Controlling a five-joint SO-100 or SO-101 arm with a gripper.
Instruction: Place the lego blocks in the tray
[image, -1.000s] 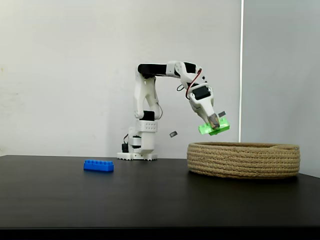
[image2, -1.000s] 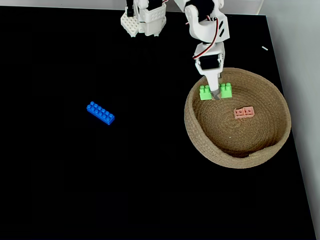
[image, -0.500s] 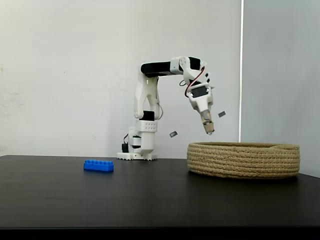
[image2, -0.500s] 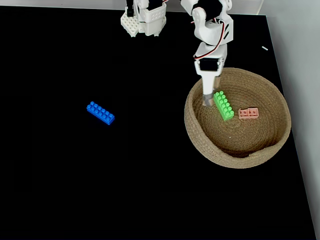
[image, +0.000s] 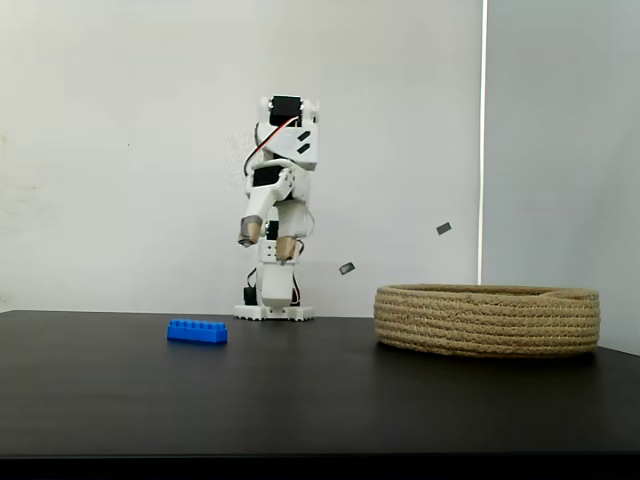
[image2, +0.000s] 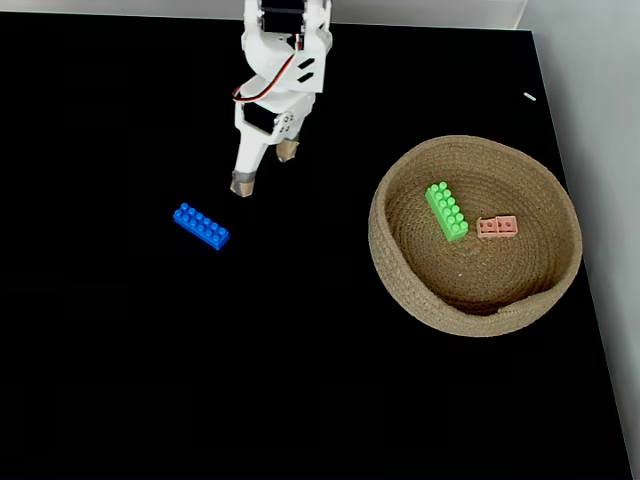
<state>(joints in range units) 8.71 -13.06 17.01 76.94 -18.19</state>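
**Q:** How's the lego sort going? What's left, and where's your claw at?

**Me:** Two down from how things lie. The green brick (image2: 447, 210) and the pink brick (image2: 497, 227) are both lying inside the rope tray (image2: 400, 290), green one toward the middle, pink just beside it on its right in the top-down fixed view. The blue brick (image2: 201, 225) is the one left, sitting flat on the black table (image2: 120, 380), well apart from the tray on its left. From the side fixed view it's that blue bar (image: 197, 331) out in front of my base.

My claw (image2: 265, 166) is empty with the fingers spread apart, hanging up off the table near the blue brick, a bit above and to the right of it in the top-down view. From the side, the claw (image: 268, 240) is clearly well above the tabletop.

**Q:** Any tips for grabbing that one?

**Me:** It's long and it lies diagonally, so I reckon I should twist the wrist so my fingers straddle the short width, not the length. Aim for the middle so it doesn't swing when lifted. Come straight down, fingers wide, and close only once they're either side of it. The studs could make it slip if I pinch a corner.
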